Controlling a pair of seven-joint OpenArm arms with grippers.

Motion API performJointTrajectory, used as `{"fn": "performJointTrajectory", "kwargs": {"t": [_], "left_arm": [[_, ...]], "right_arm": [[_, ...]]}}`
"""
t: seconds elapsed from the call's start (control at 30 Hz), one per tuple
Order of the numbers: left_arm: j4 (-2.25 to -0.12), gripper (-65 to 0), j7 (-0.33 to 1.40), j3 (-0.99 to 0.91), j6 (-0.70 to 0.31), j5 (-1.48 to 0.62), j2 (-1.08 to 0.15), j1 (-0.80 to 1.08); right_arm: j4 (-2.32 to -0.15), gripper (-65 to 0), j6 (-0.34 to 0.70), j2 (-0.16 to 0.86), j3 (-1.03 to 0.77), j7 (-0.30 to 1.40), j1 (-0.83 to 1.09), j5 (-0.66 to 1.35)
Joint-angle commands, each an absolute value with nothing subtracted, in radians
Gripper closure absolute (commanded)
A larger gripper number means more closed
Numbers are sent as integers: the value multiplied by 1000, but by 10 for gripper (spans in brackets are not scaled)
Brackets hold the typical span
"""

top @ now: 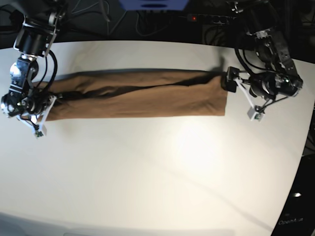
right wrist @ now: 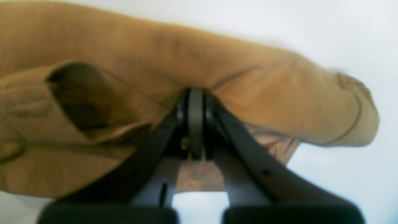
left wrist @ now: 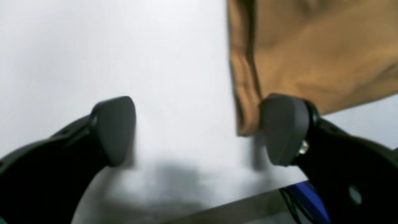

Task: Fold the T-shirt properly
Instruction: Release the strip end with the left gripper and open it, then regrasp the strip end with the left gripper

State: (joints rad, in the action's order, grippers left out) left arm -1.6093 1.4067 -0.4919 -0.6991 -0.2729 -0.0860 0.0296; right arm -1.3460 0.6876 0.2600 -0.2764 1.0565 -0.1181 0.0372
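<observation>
Lying on the white table (top: 162, 162) as a long folded strip, the T-shirt (top: 142, 96) stretches between both arms. The right gripper (right wrist: 196, 102) is clamped on one end; the left gripper (left wrist: 199, 130) stands spread wide, the other end beside one finger.

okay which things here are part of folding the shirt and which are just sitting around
Part of the job:
- T-shirt, folded into a long band on the white table
- right gripper, shut on the T-shirt's end
- left gripper, open beside the other end

Just lying about:
- cables behind the table
</observation>
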Motion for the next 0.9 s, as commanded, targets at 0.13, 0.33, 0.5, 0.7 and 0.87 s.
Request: {"fn": "performJointTrajectory", "kwargs": {"t": [0.13,0.33,0.5,0.7,0.87], "left_arm": [[-1627,-636,1396,-472,-698,-292,-61,22],[-1620,-636,1396,-475,-698,-289,-62,16],[-1593,-638,1396,-476,-698,-285,-61,5],[-1558,-636,1396,-476,-698,-283,-41,1],[-1509,-635,1395,-470,-698,-291,-39,8]], "right_arm": [[-1346,-7,698,260,-274,1067,-122,51],[-1346,-7,698,260,-274,1067,-119,51],[-1346,-7,698,260,-274,1067,-117,51],[-1346,-7,698,249,-274,1067,-117,50],[-1346,-7,698,248,-274,1067,-117,50]]}}
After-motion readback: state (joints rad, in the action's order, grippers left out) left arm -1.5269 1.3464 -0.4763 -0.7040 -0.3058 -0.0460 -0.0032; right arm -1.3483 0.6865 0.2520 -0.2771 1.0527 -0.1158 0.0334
